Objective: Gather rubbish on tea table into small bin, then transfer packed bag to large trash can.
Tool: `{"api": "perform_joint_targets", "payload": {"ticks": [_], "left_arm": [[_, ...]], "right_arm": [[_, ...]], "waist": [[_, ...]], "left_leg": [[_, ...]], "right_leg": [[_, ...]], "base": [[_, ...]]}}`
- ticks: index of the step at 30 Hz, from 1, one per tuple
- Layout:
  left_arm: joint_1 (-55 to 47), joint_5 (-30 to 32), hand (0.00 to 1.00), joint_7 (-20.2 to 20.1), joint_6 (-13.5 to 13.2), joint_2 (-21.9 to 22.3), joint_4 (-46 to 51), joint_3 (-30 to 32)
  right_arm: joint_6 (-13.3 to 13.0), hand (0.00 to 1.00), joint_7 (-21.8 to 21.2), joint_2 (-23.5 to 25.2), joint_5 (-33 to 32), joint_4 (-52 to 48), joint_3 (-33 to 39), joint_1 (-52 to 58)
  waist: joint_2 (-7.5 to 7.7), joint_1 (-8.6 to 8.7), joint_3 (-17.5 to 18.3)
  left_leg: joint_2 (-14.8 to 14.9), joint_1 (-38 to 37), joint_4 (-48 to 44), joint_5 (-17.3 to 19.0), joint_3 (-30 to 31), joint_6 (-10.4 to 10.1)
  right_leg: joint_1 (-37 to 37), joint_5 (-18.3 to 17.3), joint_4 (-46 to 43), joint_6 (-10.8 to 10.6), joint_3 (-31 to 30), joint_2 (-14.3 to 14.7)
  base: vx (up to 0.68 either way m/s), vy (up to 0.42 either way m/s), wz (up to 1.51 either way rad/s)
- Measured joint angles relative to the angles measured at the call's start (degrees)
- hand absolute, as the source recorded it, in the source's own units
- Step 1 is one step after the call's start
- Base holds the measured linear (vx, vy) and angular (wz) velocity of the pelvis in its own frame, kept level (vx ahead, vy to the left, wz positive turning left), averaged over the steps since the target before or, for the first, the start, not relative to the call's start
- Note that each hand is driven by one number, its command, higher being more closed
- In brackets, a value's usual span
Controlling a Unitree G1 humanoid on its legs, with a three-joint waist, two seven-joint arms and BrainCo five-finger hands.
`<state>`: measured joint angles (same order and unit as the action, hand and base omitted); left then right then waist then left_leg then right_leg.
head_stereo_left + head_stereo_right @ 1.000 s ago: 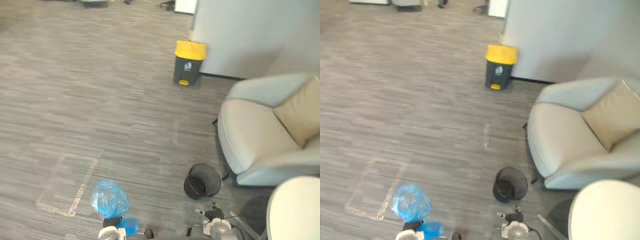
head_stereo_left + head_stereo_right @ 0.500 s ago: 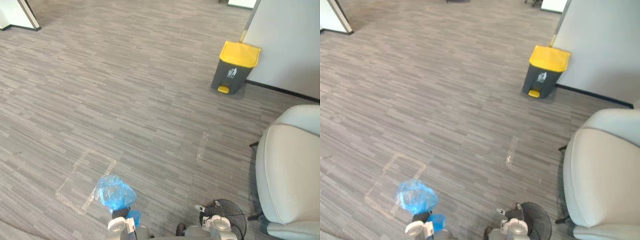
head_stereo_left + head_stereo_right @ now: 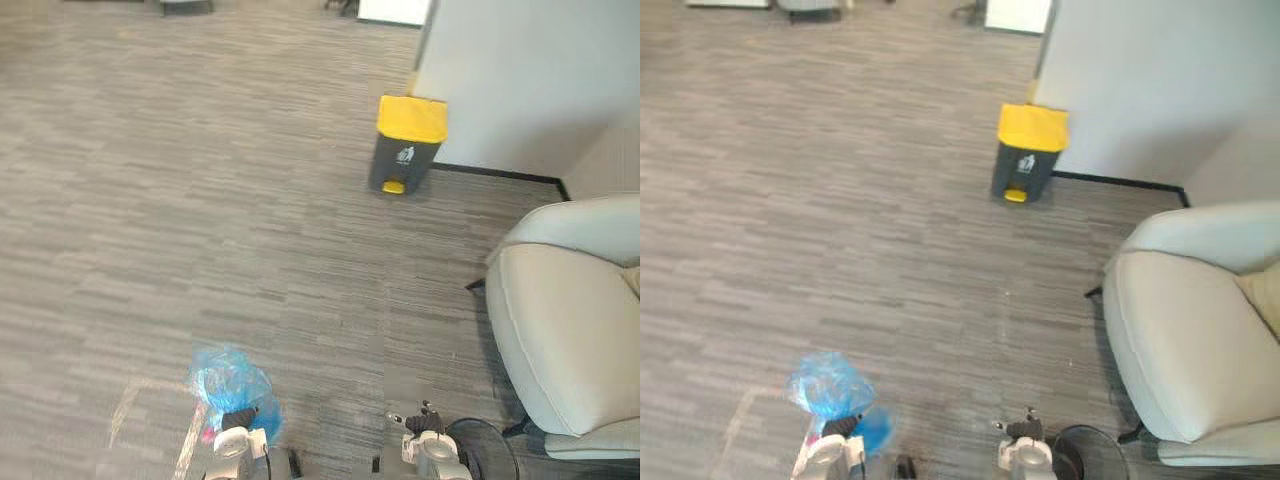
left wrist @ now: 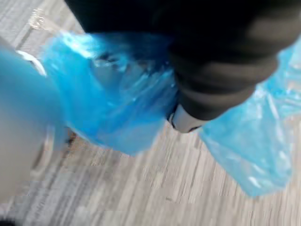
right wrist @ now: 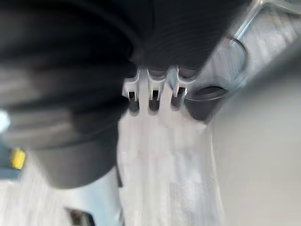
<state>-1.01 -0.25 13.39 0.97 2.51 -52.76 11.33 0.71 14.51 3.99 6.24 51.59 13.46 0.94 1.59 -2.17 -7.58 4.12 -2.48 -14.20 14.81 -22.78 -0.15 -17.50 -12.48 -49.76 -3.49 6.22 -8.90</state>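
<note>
My left hand (image 3: 234, 445) shows at the bottom edge of the left eye view, shut on the gathered neck of a crumpled blue plastic bag (image 3: 228, 383) that puffs up above it. In the left wrist view the blue bag (image 4: 117, 108) wraps close around the hand's dark cover (image 4: 221, 70). The large trash can (image 3: 405, 147), dark grey with a yellow lid, stands far ahead on the floor against a pale wall. My right hand (image 3: 428, 452) hangs low at the bottom edge, holding nothing, next to the small black mesh bin (image 3: 1087, 452).
A pale grey armchair (image 3: 570, 330) fills the right side, close to the mesh bin. Grey striped floor (image 3: 250, 220) stretches between me and the trash can. A faint taped rectangle (image 3: 150, 400) marks the floor by the bag.
The whole picture has swung as the camera moved, so the trash can and armchair sit elsewhere in view. The blue bag stays in my left hand.
</note>
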Motion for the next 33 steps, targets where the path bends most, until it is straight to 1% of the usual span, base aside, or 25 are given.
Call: {"api": "perform_joint_targets", "payload": {"ticks": [2, 4, 5, 6, 7, 9, 10, 11, 12, 13, 14, 16, 18, 21, 22, 23, 24, 25, 26, 28, 29, 30, 31, 32, 33], "left_arm": [[0.13, -0.06, 1.0, 0.02, 0.04, 0.23, -1.06, 0.11], [0.52, -0.05, 1.0, 0.0, 0.05, 0.27, -1.14, 0.12], [0.66, -0.04, 1.0, -0.06, 0.02, 0.1, -1.31, 0.06], [0.7, -0.03, 1.0, -0.08, 0.02, 0.07, -1.56, 0.07], [1.09, 0.0, 1.0, -0.08, 0.08, 0.49, -2.37, 0.11], [0.89, 0.1, 1.0, -0.33, 0.02, 1.28, -2.52, -0.04], [0.95, 0.1, 1.0, -0.39, 0.01, 1.26, -2.5, -0.02], [0.91, 0.14, 1.0, -0.43, 0.0, 1.1, -2.48, -0.01], [0.94, 0.12, 1.0, -1.03, 0.01, 1.07, -1.96, 0.07], [0.75, 0.16, 1.0, -1.43, -0.03, 0.97, -1.23, -0.09], [-0.01, 0.19, 1.0, -1.37, -0.21, 0.87, -0.03, 0.56], [-0.67, 0.1, 1.0, -1.27, -0.32, 0.65, 1.88, 1.16], [-0.88, -0.01, 1.0, -1.26, -0.43, 0.71, 3.55, 1.26], [-0.91, -0.05, 1.0, -1.23, -0.59, 0.99, 4.11, 1.27], [-0.87, -0.05, 1.0, -1.22, -0.57, 1.04, 4.04, 1.23], [-0.97, -0.06, 1.0, -1.19, -0.55, 1.02, 3.59, 1.08], [-1.15, -0.05, 1.0, -1.15, -0.55, 1.2, 3.49, 1.04], [-1.17, -0.02, 1.0, -1.13, -0.53, 0.7, 3.45, 1.13], [-0.76, 0.01, 1.0, -1.1, -0.44, 0.33, 3.07, 0.9], [-0.69, 0.1, 1.0, -1.12, -0.32, 0.3, 2.97, -0.27], [-0.69, 0.12, 1.0, -1.1, -0.22, 0.22, 2.58, -1.32], [-0.37, 0.09, 1.0, -1.12, -0.03, 0.08, 2.45, -2.27], [-0.27, 0.08, 1.0, -1.1, 0.05, -0.01, 2.14, -2.67], [-0.15, 0.04, 1.0, -1.03, 0.1, -0.08, 1.45, -3.15], [-0.25, 0.04, 1.0, -0.98, 0.4, -0.13, 1.09, -3.32]], "right_arm": [[-0.03, 0.0, -0.04, -0.11, 0.01, 0.12, 0.41, -0.49], [-0.06, 0.0, -0.01, -0.21, 0.01, 0.75, 1.15, -1.54], [0.0, 0.0, -0.05, -0.19, 0.05, 1.42, 1.05, -1.95], [0.05, 0.0, -0.12, -0.16, 0.05, 1.65, 1.18, -1.97], [0.13, 0.0, -0.11, -0.62, 0.27, 1.78, 1.63, -2.46], [0.19, 0.0, -0.06, -0.61, 0.41, 1.73, 2.33, -3.75], [0.22, 0.0, -0.07, -0.28, 0.41, 1.9, 2.34, -3.61], [0.2, 0.0, -0.16, 0.11, 0.39, 1.79, 2.17, -3.43], [0.33, 0.0, -0.2, 0.1, 0.39, 1.69, 1.02, -2.89], [0.38, 0.0, -0.15, 0.07, 0.39, 1.64, 0.29, -2.61], [0.42, 0.0, -0.13, 0.07, 0.4, 1.65, -0.86, -2.92], [0.5, 0.0, -0.14, 0.21, 0.38, 2.1, -2.74, -3.06], [0.88, 0.0, -0.05, 0.18, 0.37, 2.13, -2.89, -3.14], [0.9, 0.0, 0.13, 0.21, 0.37, 2.04, -2.16, -4.05], [0.88, 0.0, 0.14, 0.22, 0.4, 2.01, -1.75, -4.04], [0.89, 0.0, 0.18, 0.03, 0.41, 2.02, -1.38, -3.55], [0.93, 0.0, 0.16, -0.11, 0.42, 2.24, -1.31, -3.2], [0.98, 0.0, 0.17, -0.22, 0.44, 3.17, -1.48, -3.25], [1.07, 0.0, -0.05, 0.14, 0.49, 3.32, -1.24, -2.86], [1.06, 0.0, 0.11, 0.17, 0.52, 3.1, -0.67, -2.33], [1.05, 0.0, 0.09, -0.01, 0.54, 3.1, -0.7, -1.86], [1.05, 0.0, -0.05, -0.29, 0.54, 3.1, -1.25, -1.55], [1.05, 0.0, -0.12, -0.35, 0.58, 3.08, -1.46, -1.51], [1.08, 0.0, -0.13, -0.36, 0.62, 3.0, -1.41, -1.47], [1.2, 0.0, -0.18, -0.37, 0.65, 2.26, -1.37, -1.18]], "waist": [[-0.27, 0.2, -0.17], [-0.64, 0.45, -0.33], [-0.17, 0.77, -0.48], [0.71, 0.98, -0.77], [-0.79, 1.44, -1.58], [-2.86, 1.45, -1.47], [-3.09, 1.51, -1.4], [-3.05, 1.68, -1.41], [-3.14, 2.11, -1.48], [-3.42, 1.71, -1.53], [-3.7, 1.06, -1.64], [-3.59, -0.43, -1.8], [-2.97, -1.26, -1.84], [-2.62, -1.77, -1.63], [-2.5, -1.78, -1.51], [-2.59, -1.78, -0.85], [-2.91, -2.03, -0.05], [-1.66, -2.16, 0.66], [-0.04, -1.98, 1.29], [0.55, -2.69, 1.33], [0.4, -2.57, 1.21], [0.08, -2.45, 0.97], [-0.09, -2.23, 0.77], [-0.55, -1.76, 0.41], [-0.83, -1.16, 0.22]], "left_leg": [[-0.03, -3.74, 3.18, 0.05, -0.95, -0.2], [-0.03, -5.57, 5.46, 0.02, -1.42, -1.07], [-1.02, -7.1, 6.95, -0.05, -0.95, -2.0], [-2.09, -8.65, 7.62, 0.15, 0.31, -2.4], [-1.19, -10.09, 8.0, 0.43, 1.58, -2.9], [0.26, -10.78, 6.53, -0.48, 3.35, -4.37], [0.94, -10.55, 4.33, -0.46, 3.88, -4.39], [2.02, -9.19, -1.17, -0.42, 4.9, -4.44], [4.98, -2.89, -17.18, -1.99, 8.22, -6.92], [6.95, 1.36, -27.78, -5.45, 10.2, -9.64], [8.66, 5.62, -37.74, -6.06, 11.4, -10.37], [9.87, 11.58, -44.58, -3.2, 10.97, -7.61], [9.79, 15.29, -38.89, -0.57, 9.17, -4.76], [7.99, 18.31, -17.87, -0.13, 10.16, -3.85], [6.58, 18.39, -11.24, -2.09, 12.08, -3.77], [5.26, 18.42, -3.39, -6.13, 14.19, -4.12], [4.76, 17.84, -2.87, -11.13, 14.84, -4.74], [3.2, 17.65, -3.26, -11.0, 13.95, -3.41], [1.51, 16.84, -3.19, -9.22, 11.98, -2.39], [0.06, 13.49, -2.9, -6.7, 9.35, -1.17], [-0.4, 11.06, -2.47, -5.27, 8.24, -0.77], [-0.77, 8.36, -1.99, -3.91, 7.32, -0.25], [-1.06, 6.3, -1.71, -3.16, 6.8, 0.08], [-1.48, 3.1, -0.25, -2.59, 6.56, 0.31], [-1.94, 0.0, 2.1, -2.55, 6.13, 0.35]], "right_leg": [[-1.9, -1.07, 9.09, 0.78, 6.84, 1.24], [-2.89, 1.76, 20.8, 1.86, 9.36, 3.25], [-2.15, 7.52, 31.08, 2.39, 9.52, 4.59], [-1.47, 13.88, 33.89, 5.79, 8.53, 4.52], [-0.63, 13.84, 33.0, 8.19, 8.74, 5.38], [-0.97, 8.55, 29.21, 8.62, 8.85, 6.44], [-0.42, 6.94, 28.34, 8.78, 8.86, 6.92], [0.94, 5.45, 28.28, 8.56, 9.03, 7.3], [4.52, 4.11, 30.23, 8.19, 8.93, 8.54], [6.85, 3.87, 31.76, 8.8, 8.5, 9.59], [9.44, 2.83, 33.03, 10.12, 6.97, 11.12], [14.13, 1.68, 34.75, 11.04, 4.02, 12.29], [18.01, 1.88, 37.09, 10.23, 0.44, 12.3], [22.08, 0.99, 40.21, 7.89, -4.93, 10.71], [22.87, 0.28, 40.69, 6.72, -6.21, 9.72], [23.71, -1.02, 41.27, 4.82, -7.78, 8.77], [24.16, -2.24, 41.1, 3.42, -9.37, 8.12], [24.55, -2.76, 41.18, 2.59, -10.23, 6.68], [24.14, -2.5, 39.47, 2.28, -10.18, 4.35], [21.47, -2.03, 30.55, 1.34, -10.64, 2.41], [18.53, -1.06, 22.06, -0.89, -10.59, 1.84], [13.71, 1.37, 10.81, -4.47, -10.64, 1.34], [10.45, 2.18, 3.35, -5.81, -10.18, 1.01], [6.81, 2.02, -4.12, -5.48, -8.42, 0.75], [3.57, 1.33, -7.65, -4.25, -5.91, 0.28]], "base": [[0.36, -0.033, -0.14], [0.41, -0.063, -0.04], [0.43, -0.088, 0.11], [0.54, -0.129, 0.09], [0.37, -0.098, -0.02], [0.42, -0.154, -0.16], [0.41, -0.179, -0.06], [0.48, -0.229, 0.16], [0.41, -0.179, 0.08], [0.48, -0.146, -0.22], [0.31, -0.017, -0.62], [0.38, 0.033, -0.96], [0.38, 0.078, -0.96], [0.41, 0.189, -0.89], [0.46, 0.318, -0.71], [0.57, 0.435, -0.76], [0.5, 0.397, -0.64], [0.52, 0.357, -0.44], [0.5, 0.312, -0.35], [0.45, 0.291, -0.46], [0.4, 0.285, -0.5], [0.49, 0.315, -0.39], [0.4, 0.24, -0.25], [0.39, 0.184, -0.11], [0.37, 0.131, -0.08]]}}
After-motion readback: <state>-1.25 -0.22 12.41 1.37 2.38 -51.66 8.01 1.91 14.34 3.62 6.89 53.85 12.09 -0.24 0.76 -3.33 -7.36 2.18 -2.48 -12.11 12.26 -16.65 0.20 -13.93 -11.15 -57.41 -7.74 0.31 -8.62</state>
